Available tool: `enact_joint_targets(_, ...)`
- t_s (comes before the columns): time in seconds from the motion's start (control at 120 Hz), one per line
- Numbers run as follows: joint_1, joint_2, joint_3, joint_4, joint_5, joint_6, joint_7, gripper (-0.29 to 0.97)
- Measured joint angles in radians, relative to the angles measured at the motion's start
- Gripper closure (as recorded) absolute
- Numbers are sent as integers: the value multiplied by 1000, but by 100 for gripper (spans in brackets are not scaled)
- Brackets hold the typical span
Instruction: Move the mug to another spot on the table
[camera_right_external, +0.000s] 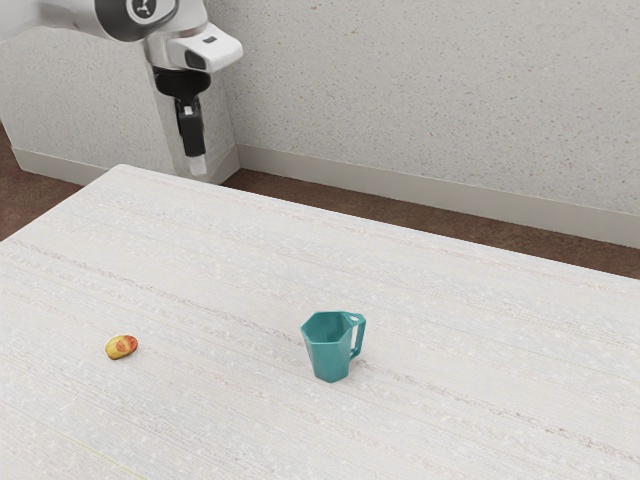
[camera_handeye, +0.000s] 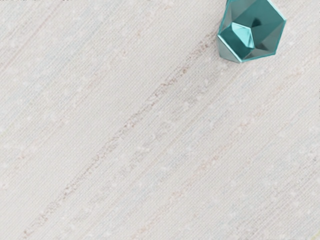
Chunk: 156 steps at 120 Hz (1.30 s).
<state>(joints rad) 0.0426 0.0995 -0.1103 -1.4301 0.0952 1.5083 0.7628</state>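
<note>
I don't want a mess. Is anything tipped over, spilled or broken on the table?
Nothing stands out. The mug stands upright on the table, with no spill or break showing. A small yellow and red thing lies apart from it, toward the exterior view's left.

A small rounded yellow object (camera_right_external: 121, 346) with a red patch is seen lying on the pale, streaked bench (camera_right_external: 200, 260), in the lower left of the frame; a speckled off-white wall (camera_right_external: 450, 90) is shown across the top; a pale skirting board (camera_right_external: 450, 193) is set along its foot; a brown floor (camera_right_external: 500, 232) is glimpsed between skirting board and bench.
</note>
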Motion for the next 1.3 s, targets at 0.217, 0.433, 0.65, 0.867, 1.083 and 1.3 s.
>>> enact_joint_targets(0.217,0,2,-2,-2,0,0,43,0)
enact_joint_targets(0.433,-88,18,-20,-13,-16,9,58,0)
enact_joint_targets(0.65,-113,101,-18,-50,-82,108,3,0)
enact_joint_targets(0.867,-133,163,-18,-97,-133,214,-110,0)
enact_joint_targets(1.083,-159,211,-16,-130,-142,271,-206,0)
enact_joint_targets(1.3,-171,280,-13,-165,-138,386,-270,0)
